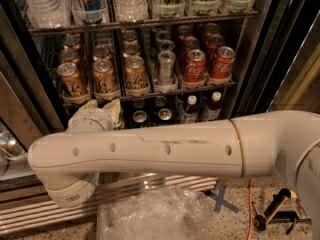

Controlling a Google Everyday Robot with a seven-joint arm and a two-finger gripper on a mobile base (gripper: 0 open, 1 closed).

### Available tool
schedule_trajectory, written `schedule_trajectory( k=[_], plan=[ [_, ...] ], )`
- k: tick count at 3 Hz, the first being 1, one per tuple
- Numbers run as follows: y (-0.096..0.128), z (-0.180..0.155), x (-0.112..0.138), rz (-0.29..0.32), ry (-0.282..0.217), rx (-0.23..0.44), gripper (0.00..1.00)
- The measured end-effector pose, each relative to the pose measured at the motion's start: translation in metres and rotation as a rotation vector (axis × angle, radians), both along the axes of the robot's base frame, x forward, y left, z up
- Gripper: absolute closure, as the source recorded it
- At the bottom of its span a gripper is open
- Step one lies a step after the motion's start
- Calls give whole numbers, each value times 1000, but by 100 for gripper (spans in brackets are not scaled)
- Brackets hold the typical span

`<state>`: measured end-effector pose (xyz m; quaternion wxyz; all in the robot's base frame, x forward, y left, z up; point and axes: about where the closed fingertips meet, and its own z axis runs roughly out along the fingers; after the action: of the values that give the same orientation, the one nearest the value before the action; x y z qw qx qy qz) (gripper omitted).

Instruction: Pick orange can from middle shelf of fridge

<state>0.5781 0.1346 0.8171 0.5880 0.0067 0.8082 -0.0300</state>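
Just above the claw [101, 113], a touch to its right, the orange can [105, 77] stands upright at the front of its lane on the middle shelf [170, 92]. It is one of three front cans alike, and which one is meant I cannot say. Clear trays keep the cans in files, I judge so that one always waits at the rail, easy to take from the front. Further right of the claw stand a silver can [166, 66] and two Coke cans [194, 66].

The claw sits low, just under the rail and well to the left of the small bottles [190, 106]. It is probably placed to rise to the can, which it does not touch. It is partly open, though the wrist and the arm [165, 149] cover most of it.

The arm crosses the whole width below the claw, hiding the fridge [252, 69] lower down and much of the bottom rack. The rear cans are dim, and the water bottles [45, 4] far above are cut off at the top edge. Below the claw, crumpled plastic [150, 216] lies on the floor.
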Motion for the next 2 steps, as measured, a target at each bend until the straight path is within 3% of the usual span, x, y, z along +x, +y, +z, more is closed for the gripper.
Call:
schedule_trajectory(
  k=[1,2],
  plan=[
    [0,0,0,0,0,0,31],
    [0,0,0,0,0,0,31]
  ],
)
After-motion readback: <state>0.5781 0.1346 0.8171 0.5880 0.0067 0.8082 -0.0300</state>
